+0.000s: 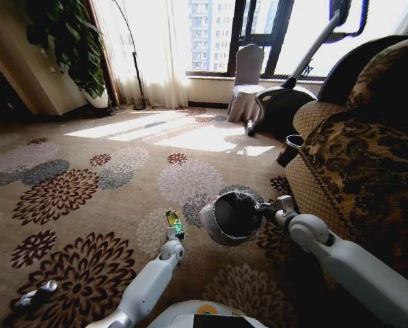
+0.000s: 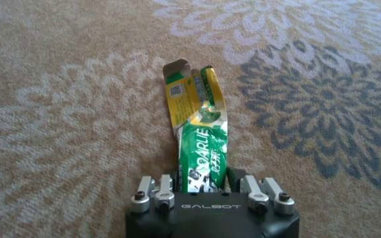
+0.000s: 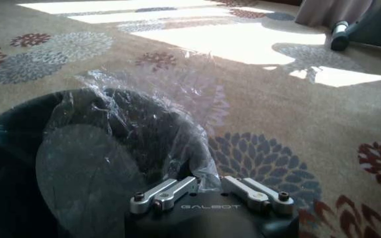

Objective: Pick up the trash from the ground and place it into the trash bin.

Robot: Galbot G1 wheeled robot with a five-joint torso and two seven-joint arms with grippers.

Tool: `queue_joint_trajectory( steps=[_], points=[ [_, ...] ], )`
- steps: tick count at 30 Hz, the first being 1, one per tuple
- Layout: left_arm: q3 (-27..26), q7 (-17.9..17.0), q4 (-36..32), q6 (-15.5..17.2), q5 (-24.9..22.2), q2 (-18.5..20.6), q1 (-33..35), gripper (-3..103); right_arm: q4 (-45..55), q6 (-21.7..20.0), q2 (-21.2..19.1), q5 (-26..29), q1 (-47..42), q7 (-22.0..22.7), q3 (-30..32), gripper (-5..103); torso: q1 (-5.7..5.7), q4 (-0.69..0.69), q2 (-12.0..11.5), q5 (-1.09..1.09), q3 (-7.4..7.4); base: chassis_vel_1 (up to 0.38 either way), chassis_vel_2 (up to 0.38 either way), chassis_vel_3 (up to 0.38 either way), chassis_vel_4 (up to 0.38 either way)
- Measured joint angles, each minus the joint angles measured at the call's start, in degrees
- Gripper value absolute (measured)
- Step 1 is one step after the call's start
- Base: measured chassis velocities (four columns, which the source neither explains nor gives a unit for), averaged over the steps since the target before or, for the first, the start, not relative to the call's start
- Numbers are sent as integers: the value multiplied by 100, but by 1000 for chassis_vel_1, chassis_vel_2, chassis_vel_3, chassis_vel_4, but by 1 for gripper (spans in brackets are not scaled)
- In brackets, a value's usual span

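Note:
My left gripper holds a green and yellow wrapper, which sticks out from its fingers above the flowered carpet. In the head view the wrapper is just left of the trash bin, a dark round bin lined with a clear plastic bag. The bin is tipped, its mouth facing me. My right gripper is shut on the bin's rim at its right side, where the liner bunches over the edge. Another small piece of trash lies on the carpet at the near left.
A patterned sofa fills the right side, close to my right arm. Farther back stand an exercise machine, a covered chair and a potted plant. Open carpet stretches to the left and ahead.

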Motion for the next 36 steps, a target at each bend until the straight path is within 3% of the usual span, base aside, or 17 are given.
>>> queue_joint_trajectory(
  steps=[8,9,11,13,14,17,18,20,21,22,23,24,27,31,32,35,36],
  points=[
    [-60,26,37,-38,-6,-38,-22,26,42,36,-58,16,-50,-8,55,1,0,-1,0,-1,0,0,0,0,0],
    [-63,33,37,-71,16,-41,-22,16,60,38,-59,18,-65,-9,62,1,0,0,0,0,0,0,0,0,0],
    [-63,41,37,-117,74,-42,-19,16,71,40,-60,18,-77,-9,71,1,0,0,0,-1,0,0,0,0,0],
    [-66,150,-102,-310,451,20,40,6,86,44,-48,18,-105,10,105,1,0,0,0,-3,0,0,0,0,0],
    [-66,150,-102,-310,451,20,40,6,86,44,-48,18,-105,10,105,1,0,0,0,-3,0,0,0,0,0],
    [-147,510,-977,-586,1269,339,231,0,87,45,-12,10,-123,47,134,1,0,0,0,-1,0,0,0,0,0],
    [-147,510,-977,-586,1269,339,231,0,87,45,-12,10,-123,47,134,1,0,0,0,-1,0,0,0,0,0],
    [-233,754,-1953,-686,1676,719,340,0,56,44,27,9,-95,65,122,1,0,-1,0,0,0,0,0,0,0],
    [-233,754,-1953,-686,1676,719,340,0,56,44,27,9,-95,65,122,1,0,-1,0,0,0,0,0,0,0],
    [-263,840,-2416,-717,1768,913,370,0,24,44,53,1,-61,77,92,1,0,0,0,-2,0,0,0,0,0],
    [-287,975,-3101,-734,1778,1227,368,0,-17,42,91,-10,-10,84,27,1,0,0,0,-2,0,0,0,0,0],
    [-287,975,-3101,-734,1778,1227,368,0,-17,42,91,-10,-10,84,27,1,0,0,0,-2,0,0,0,0,0],
    [-102,1269,-4308,-712,1340,1961,-37,0,-69,33,157,-73,85,87,-219,1,0,3,1,-1,0,0,0,0,0],
    [553,1448,-4603,-823,797,2348,-663,0,-69,16,160,-89,127,97,-402,1,0,-2,1,2,0,0,0,0,0],
    [553,1448,-4603,-823,797,2348,-663,0,-69,16,160,-89,127,97,-402,1,0,-2,1,2,0,0,0,0,0],
    [1457,1702,-4357,-1047,480,2270,-1347,0,-82,5,155,-66,233,133,-541,1,0,-2,1,0,0,0,0,0,0],
    [1457,1702,-4357,-1047,480,2270,-1347,0,-82,5,155,-66,233,133,-541,1,0,-2,1,0,0,0,0,0,0]
  ],
)
